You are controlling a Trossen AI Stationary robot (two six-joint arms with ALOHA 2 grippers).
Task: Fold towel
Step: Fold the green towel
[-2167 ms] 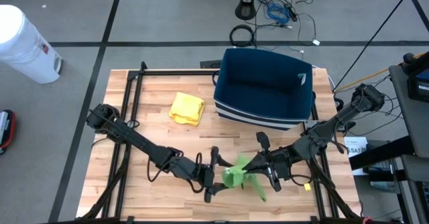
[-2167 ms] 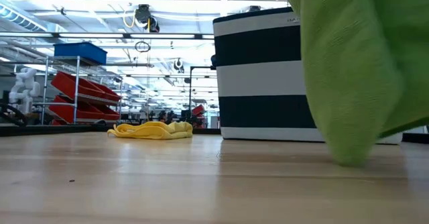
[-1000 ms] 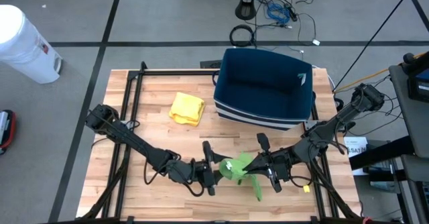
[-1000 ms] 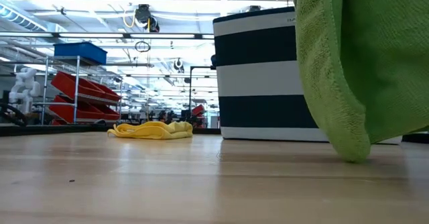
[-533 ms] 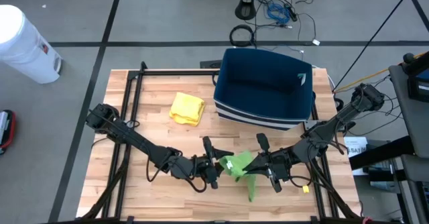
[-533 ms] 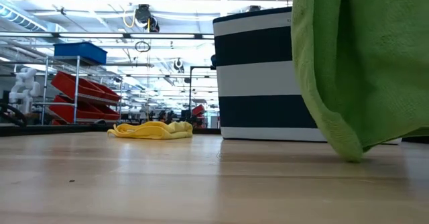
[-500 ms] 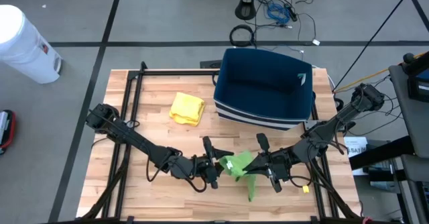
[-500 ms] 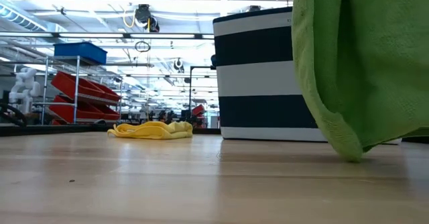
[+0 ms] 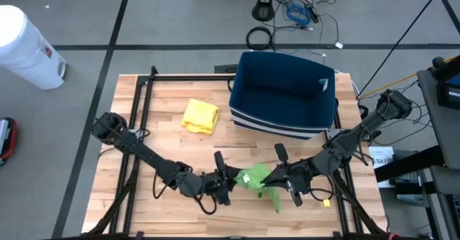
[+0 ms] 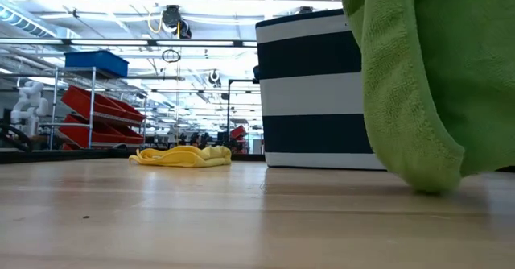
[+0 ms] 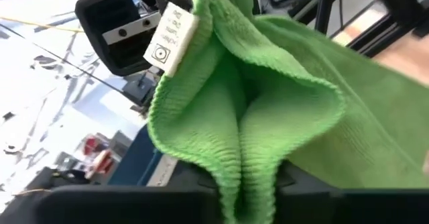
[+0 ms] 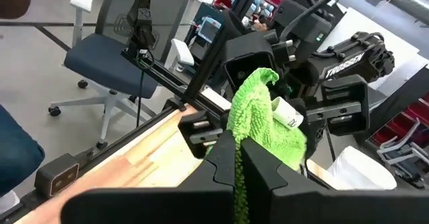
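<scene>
progress: fold not yet made, green towel bunched and hanging above the bench front edge | left end effector pinched on towel's left side, seemingly gripping | right end effector clamped shut on its right edge | both grippers raised, wrists facing each other, close

"TROSSEN" can be read in white letters on the dark housing of the left arm seen just beyond the right gripper's jaws, while the print on the green towel's white care tag cannot be made out.
</scene>
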